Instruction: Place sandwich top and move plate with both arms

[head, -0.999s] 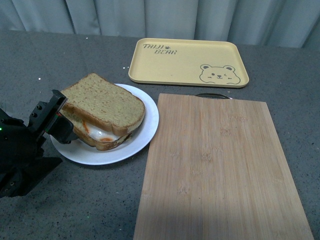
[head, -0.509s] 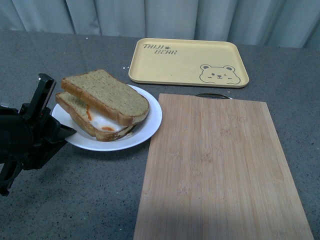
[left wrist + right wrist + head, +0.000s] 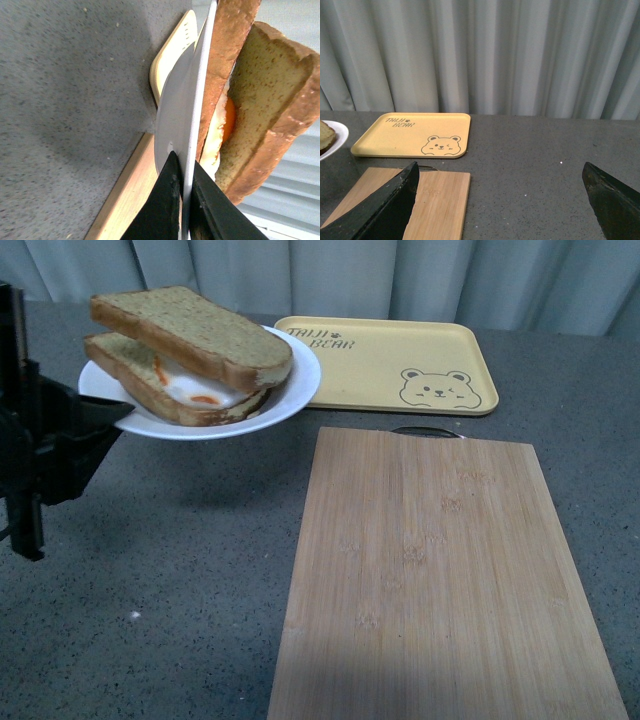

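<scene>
The white plate [image 3: 285, 400] is held in the air above the grey table at the left, tilted a little. On it lies the sandwich: the plain brown sandwich top [image 3: 190, 332] rests on the egg-bearing slice [image 3: 180, 390]. My left gripper [image 3: 105, 412] is shut on the plate's left rim. In the left wrist view the jaws pinch the plate's edge [image 3: 192, 100], with the sandwich top [image 3: 272, 95] beyond it. My right gripper [image 3: 502, 195] is open and empty, held above the table; the plate's edge [image 3: 335, 142] shows at its far left.
A wooden cutting board [image 3: 430, 570] lies at the centre right. A yellow bear tray [image 3: 380, 365] lies at the back, just behind the raised plate. Grey curtains close the back. Bare grey table [image 3: 170, 590] lies below the plate.
My left gripper has lifted the plate with the sandwich off the table, up and towards the back. The right gripper is out of the front view throughout.
</scene>
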You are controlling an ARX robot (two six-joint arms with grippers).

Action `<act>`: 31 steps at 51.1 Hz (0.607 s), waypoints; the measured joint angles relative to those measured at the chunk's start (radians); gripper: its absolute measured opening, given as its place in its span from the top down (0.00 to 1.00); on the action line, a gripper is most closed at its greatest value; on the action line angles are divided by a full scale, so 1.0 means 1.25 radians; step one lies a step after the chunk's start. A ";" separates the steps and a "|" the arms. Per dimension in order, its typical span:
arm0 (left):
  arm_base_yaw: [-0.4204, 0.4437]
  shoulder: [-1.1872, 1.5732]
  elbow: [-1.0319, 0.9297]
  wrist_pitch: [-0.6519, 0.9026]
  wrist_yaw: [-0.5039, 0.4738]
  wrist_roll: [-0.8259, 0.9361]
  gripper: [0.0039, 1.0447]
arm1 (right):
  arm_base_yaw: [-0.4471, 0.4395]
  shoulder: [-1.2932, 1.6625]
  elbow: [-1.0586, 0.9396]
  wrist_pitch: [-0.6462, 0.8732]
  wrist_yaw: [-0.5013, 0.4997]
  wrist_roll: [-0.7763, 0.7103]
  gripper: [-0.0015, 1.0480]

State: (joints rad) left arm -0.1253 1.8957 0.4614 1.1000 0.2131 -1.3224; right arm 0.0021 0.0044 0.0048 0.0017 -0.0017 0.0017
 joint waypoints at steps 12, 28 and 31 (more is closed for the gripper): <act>-0.108 0.071 0.148 -0.069 -0.074 -0.052 0.97 | 0.000 0.000 0.000 0.000 0.000 0.000 0.09; -0.210 0.221 0.444 -0.239 -0.151 -0.093 0.97 | 0.000 0.000 0.000 0.000 0.000 0.000 0.09; -0.219 0.248 0.494 -0.266 -0.156 -0.097 0.97 | 0.000 0.000 0.000 0.000 0.000 0.000 0.09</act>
State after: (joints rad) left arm -0.3996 2.2059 1.0794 0.7677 0.0181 -1.4433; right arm 0.0021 0.0044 0.0044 0.0017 -0.0021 0.0017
